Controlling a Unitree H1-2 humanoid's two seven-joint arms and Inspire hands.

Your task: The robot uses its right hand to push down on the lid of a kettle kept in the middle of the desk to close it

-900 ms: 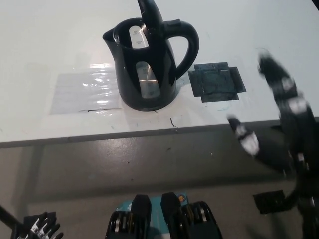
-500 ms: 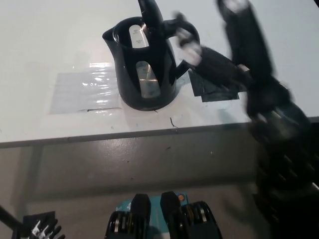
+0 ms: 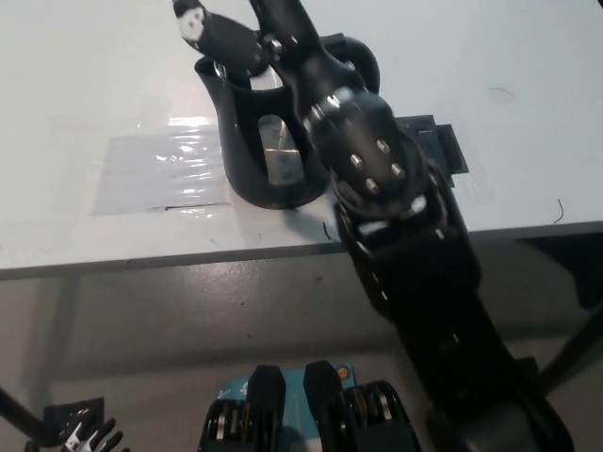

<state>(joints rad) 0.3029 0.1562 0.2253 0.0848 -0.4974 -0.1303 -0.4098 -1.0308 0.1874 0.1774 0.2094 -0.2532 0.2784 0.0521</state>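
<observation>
A black kettle (image 3: 268, 160) with a clear water window stands in the middle of the white desk (image 3: 66, 85), spout toward the left and handle (image 3: 366, 58) toward the right. My black right arm reaches from the bottom right over the kettle. My right hand (image 3: 252, 40) hovers at the kettle's open top, fingers spread and holding nothing, and one fingertip (image 3: 193, 19) sticks out past the spout. The arm and hand hide the lid, and I cannot tell whether they touch it. My black-and-white left hand (image 3: 83, 437) rests low at the bottom left, below the desk.
A glossy clear film patch (image 3: 155, 169) lies on the desk left of the kettle. A black taped square (image 3: 445, 143) lies to its right, partly under my arm. The desk's front edge (image 3: 141, 259) runs across the middle, with grey floor below.
My right arm has swung from the desk's right edge leftward and forward, and its hand now sits over the kettle's top. The upright lid is no longer visible. The kettle has not moved.
</observation>
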